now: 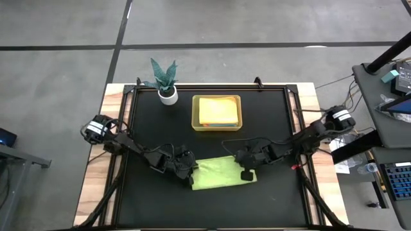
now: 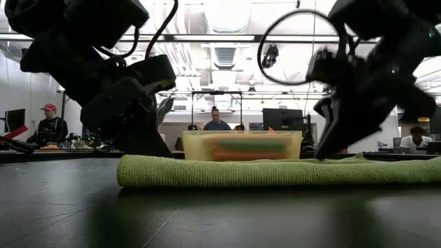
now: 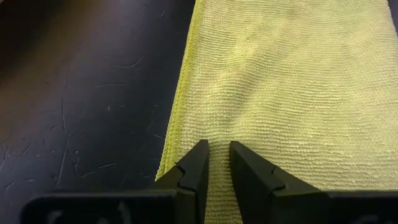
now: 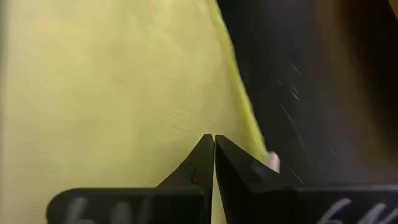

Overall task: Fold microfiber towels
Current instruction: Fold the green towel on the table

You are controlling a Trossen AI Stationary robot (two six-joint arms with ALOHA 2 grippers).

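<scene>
The lime green towel [image 1: 221, 173] lies as a long folded strip on the black mat [image 1: 160, 212], its underside flat on the mat. It also shows in the low view [image 2: 275, 172]. My left gripper [image 1: 192, 172] is at the strip's left end, its fingers nearly together with flat cloth below the narrow gap [image 3: 216, 152]. My right gripper [image 1: 247, 172] is at the strip's right end, shut [image 4: 214, 140]. The other towels lie folded in the yellow-green bin [image 1: 217, 126], an orange-yellow one [image 1: 217, 110] on top. My left gripper rests on the flat towel just inside its left edge [image 3: 214, 127] with its two fingers slightly apart, slanting down from the table's left. The towel lies flat on the mat around the fingers. How many layers it has, I cannot tell. My right gripper is shut on the towel close to its right edge [image 4: 205, 121], coming from above, pointing down. The fingertips hide the contact, so layers cannot be told. The cloth rises a little beside the fingers [image 2: 355, 160]; the rest lies on the mat.
A small potted plant [image 1: 166, 80] stands at the mat's far left. The bin stands behind the towel at the far middle. Bare mat lies to the left, right and near side of the towel. People sit in the room beyond the table [image 2: 217, 120].
</scene>
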